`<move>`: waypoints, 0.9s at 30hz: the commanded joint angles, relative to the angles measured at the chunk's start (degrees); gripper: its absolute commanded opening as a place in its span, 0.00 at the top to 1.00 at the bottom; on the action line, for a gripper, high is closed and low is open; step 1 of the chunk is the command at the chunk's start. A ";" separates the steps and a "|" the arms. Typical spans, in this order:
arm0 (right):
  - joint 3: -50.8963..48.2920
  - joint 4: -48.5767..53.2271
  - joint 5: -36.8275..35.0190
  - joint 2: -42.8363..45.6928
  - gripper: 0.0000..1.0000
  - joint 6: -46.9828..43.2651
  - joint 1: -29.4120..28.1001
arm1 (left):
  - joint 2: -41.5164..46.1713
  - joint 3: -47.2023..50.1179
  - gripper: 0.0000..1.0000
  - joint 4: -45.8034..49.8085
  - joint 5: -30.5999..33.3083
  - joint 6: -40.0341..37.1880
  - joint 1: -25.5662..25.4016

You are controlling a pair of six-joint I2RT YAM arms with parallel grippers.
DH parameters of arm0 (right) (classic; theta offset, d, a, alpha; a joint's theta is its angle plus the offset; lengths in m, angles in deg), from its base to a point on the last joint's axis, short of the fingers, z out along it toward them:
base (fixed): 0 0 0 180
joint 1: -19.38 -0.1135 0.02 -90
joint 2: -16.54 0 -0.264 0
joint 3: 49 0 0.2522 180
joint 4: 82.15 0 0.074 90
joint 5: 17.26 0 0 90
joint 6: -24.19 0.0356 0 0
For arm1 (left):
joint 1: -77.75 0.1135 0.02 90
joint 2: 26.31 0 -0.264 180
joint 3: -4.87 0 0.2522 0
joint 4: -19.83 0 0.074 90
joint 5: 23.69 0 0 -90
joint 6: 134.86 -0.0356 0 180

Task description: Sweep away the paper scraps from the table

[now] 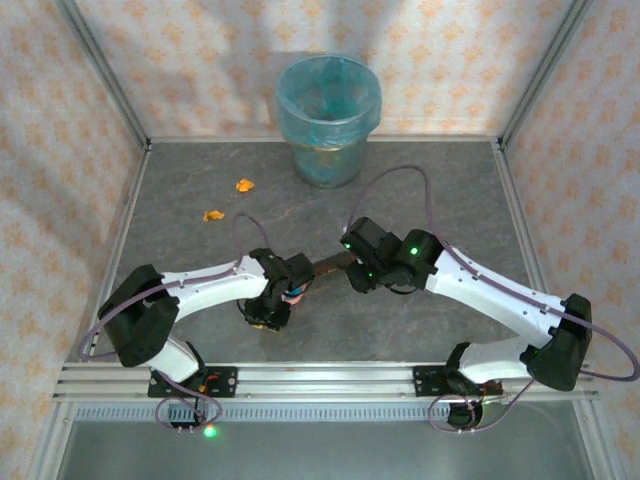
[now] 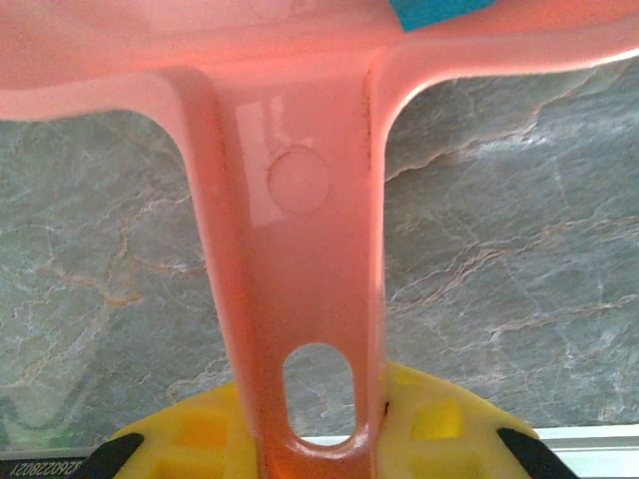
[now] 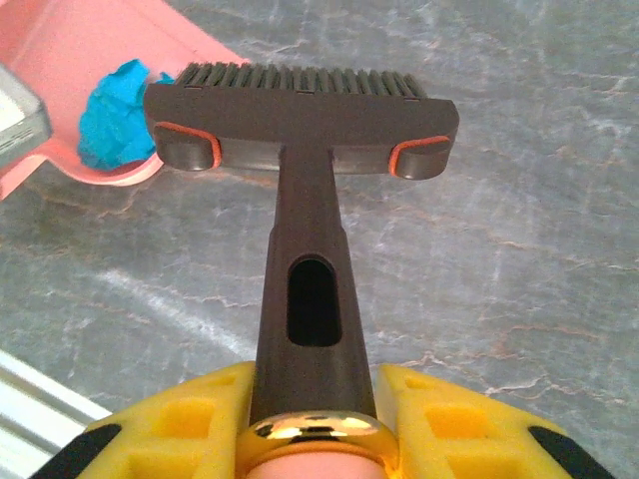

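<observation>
Toward ten o'clock from the middle of the flat dark grey, marble-mottled table (image 1: 450, 190), two small crumpled orange paper scraps (image 1: 245, 185) lie on the bare surface. They are near each other but apart, the second (image 1: 212, 215) between seven and eight o'clock of the first. A third piece, a bright blue scrap (image 3: 115, 110) with a rumpled, lumpy surface, sits inside the glossy pink plastic dustpan (image 2: 300, 249), against its wall. In the right wrist view it is at nine o'clock of the head of the dark brown plastic hand brush (image 3: 310, 110). The brush has short stiff bristles and orange trim, and its head is just beside the dustpan's edge.

The left gripper (image 2: 319, 439) is clamped on the dustpan's flat handle, with yellow fingers (image 2: 439, 424) on either side of the hanging hole. The right gripper (image 3: 315, 434) is closed tight on the brush's slotted handle. Both tools meet near the table's middle. At twelve o'clock, by the far edge, stands a round translucent bin (image 1: 328, 120) with a blue liner.
</observation>
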 commanded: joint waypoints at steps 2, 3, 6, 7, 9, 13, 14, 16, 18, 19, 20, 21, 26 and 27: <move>2.08 -4.28 -7.31 4.60 1.00 0.90 1.71 | 1.46 0.50 1.00 -1.56 2.44 0.10 0.39; 1.58 -6.00 -7.71 5.44 1.00 0.90 2.36 | 1.89 0.56 1.00 -1.65 2.92 0.34 0.40; -1.04 -13.02 -8.19 9.84 1.00 1.75 5.78 | 2.74 0.68 1.00 -2.06 3.92 0.74 0.41; -2.04 -15.68 -8.22 11.22 1.00 2.20 7.10 | 2.99 0.69 1.00 -2.32 4.09 0.91 0.39; -4.14 -21.15 -9.21 13.68 1.00 2.33 8.84 | 3.56 0.87 1.00 -2.80 4.48 1.13 0.40; -10.61 -31.35 -14.65 18.48 1.00 4.49 11.37 | 4.66 1.09 1.00 -3.51 5.80 1.53 0.37; -13.06 -34.15 -16.27 19.60 1.00 5.41 11.80 | 4.94 0.98 1.00 -3.58 6.39 1.68 0.36; -18.03 -39.57 -19.08 21.36 1.00 6.96 12.24 | 6.09 1.01 1.00 -4.13 7.08 2.14 0.24; -22.60 -44.71 -20.76 22.34 1.00 7.84 12.76 | 7.69 0.61 1.00 -4.35 7.08 2.49 0.24; -24.69 -46.62 -21.84 22.68 1.00 8.55 13.03 | 8.25 0.02 1.00 -3.84 7.54 2.74 0.37; -26.53 -48.46 -22.51 23.03 1.00 9.00 13.32 | 8.61 -0.77 1.00 -3.08 7.85 2.76 0.30; -28.32 -50.45 -23.13 23.63 1.00 9.70 13.66 | 8.96 -1.83 1.00 -2.22 7.90 2.65 0.23; -33.03 -54.63 -24.00 28.57 1.00 11.29 14.62 | 10.70 -7.07 1.00 1.70 7.88 1.94 -0.09; -33.81 -54.86 -24.62 29.27 1.00 11.86 14.67 | 10.63 -8.75 1.00 3.04 8.03 1.68 -0.07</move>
